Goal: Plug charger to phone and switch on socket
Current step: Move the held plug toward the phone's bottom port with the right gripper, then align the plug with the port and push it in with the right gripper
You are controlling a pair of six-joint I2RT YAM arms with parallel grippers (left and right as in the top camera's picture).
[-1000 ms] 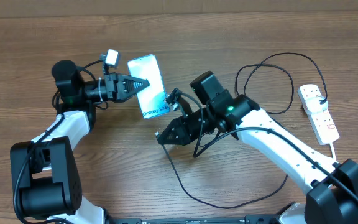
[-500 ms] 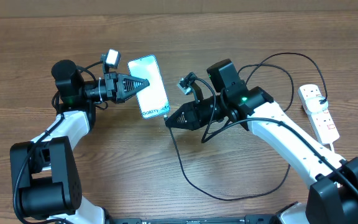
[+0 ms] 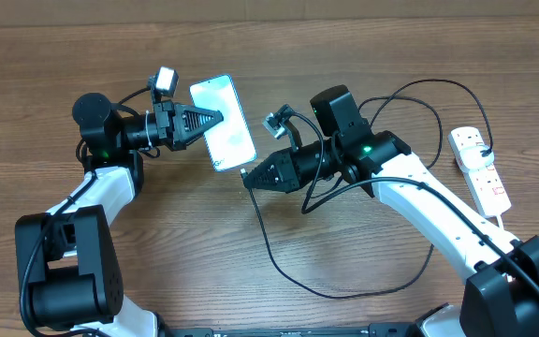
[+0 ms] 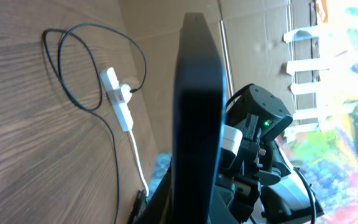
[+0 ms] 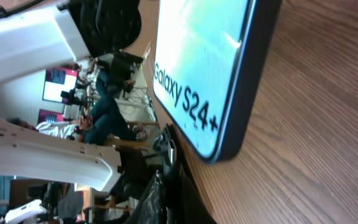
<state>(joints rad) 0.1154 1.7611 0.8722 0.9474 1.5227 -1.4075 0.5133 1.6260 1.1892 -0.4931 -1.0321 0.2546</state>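
Scene: a wooden table [image 3: 157,262] is seen from above, with two black-and-white robot arms reaching toward each other at its middle.
Phone, look: a slim rectangle with rounded corners and a dark frame is shown [image 3: 223,122]; its screen is a pale blue-cyan. In the right wrist view "Galaxy S24+" is printed in dark letters near the lower end [image 5: 210,68]. In the left wrist view it is seen edge-on, as a thin dark slab [image 4: 197,112].
Phone, place: it is held left of the table's centre, tilted, with the screen turned up toward the overhead camera and its lower end pointed at the right arm.
Left gripper: it [image 3: 211,119] is clamped on the phone's long left edge, fingers closed together against it.
Right gripper: it [image 3: 249,180] is closed on the end of the charger, with its tip just beside the phone's lower end (whether the connector is seated in the port cannot be told).
Charger: a long thin black cable [image 3: 354,297] is seen running from the right gripper down and around in a wide loop near the front of the table, then coiling behind the right arm toward the socket.
Socket: a white elongated strip with red switches [image 3: 476,165] is laid flat at the far right of the table, well apart from the phone. Its thick white cord [image 3: 504,221] is trailed toward the front edge.
Switch state: too small to be read.
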